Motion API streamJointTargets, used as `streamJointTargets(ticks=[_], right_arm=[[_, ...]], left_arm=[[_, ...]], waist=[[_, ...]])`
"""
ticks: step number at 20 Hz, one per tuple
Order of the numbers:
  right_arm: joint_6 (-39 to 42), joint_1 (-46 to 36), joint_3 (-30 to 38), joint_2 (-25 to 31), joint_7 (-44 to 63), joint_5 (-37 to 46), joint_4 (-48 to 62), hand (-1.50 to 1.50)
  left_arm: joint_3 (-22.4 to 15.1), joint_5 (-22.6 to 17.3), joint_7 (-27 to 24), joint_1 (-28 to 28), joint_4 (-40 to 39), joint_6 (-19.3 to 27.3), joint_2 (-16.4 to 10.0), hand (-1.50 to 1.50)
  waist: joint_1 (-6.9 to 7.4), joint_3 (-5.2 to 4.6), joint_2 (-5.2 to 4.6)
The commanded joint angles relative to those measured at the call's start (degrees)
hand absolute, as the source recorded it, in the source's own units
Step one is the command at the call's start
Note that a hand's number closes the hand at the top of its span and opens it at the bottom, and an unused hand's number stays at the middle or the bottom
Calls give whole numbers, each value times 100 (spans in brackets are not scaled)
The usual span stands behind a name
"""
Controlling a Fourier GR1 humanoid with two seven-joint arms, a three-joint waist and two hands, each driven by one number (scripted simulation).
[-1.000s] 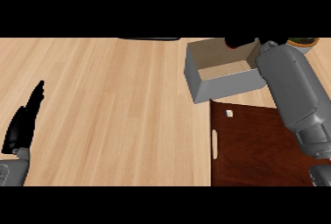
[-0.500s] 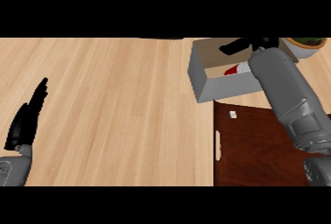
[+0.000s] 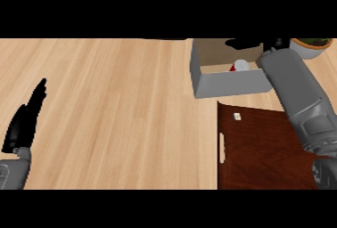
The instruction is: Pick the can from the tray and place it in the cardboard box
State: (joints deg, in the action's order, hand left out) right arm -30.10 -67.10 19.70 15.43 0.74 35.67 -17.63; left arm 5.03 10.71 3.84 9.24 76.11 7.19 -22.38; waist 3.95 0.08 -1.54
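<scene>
The cardboard box (image 3: 230, 83) stands at the back right of the counter, with grey outer walls and a tan inside. The can (image 3: 240, 66), red with a silver end, lies inside it. My right hand (image 3: 252, 43) hovers over the box's far edge, its black fingers stretched out to the left, apart from the can. Its grey forearm (image 3: 297, 93) runs up from the lower right across the dark brown tray (image 3: 263, 156). At the left edge my left hand (image 3: 26, 118) rests open, fingers pointing up.
A small white tag (image 3: 237, 116) lies on the tray near its far left corner. A potted plant (image 3: 310, 44) stands at the back right, just beyond the box. Bare wooden counter (image 3: 118, 98) spreads between the left hand and the box.
One second ago my right hand was already at the box's far edge. It is still there, and the can lies in the box. The left hand has stayed put.
</scene>
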Motion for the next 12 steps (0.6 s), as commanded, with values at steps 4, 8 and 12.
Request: streamJointTargets(ticks=[4,8,12], right_arm=[[-376,-27,710,217,-737,-727,-299,-150],[294,318,939,506,-1393,-1149,-431,-150],[454,743,1170,780,-1456,-1494,-652,-150]], left_arm=[[308,-120,-177,3,-295,-158,-237,0],[170,90,-121,-101,-234,119,60,0],[126,66,203,-392,324,80,125,0]], waist=[[-174,-3,50],[-288,-4,99],[-333,-3,147]])
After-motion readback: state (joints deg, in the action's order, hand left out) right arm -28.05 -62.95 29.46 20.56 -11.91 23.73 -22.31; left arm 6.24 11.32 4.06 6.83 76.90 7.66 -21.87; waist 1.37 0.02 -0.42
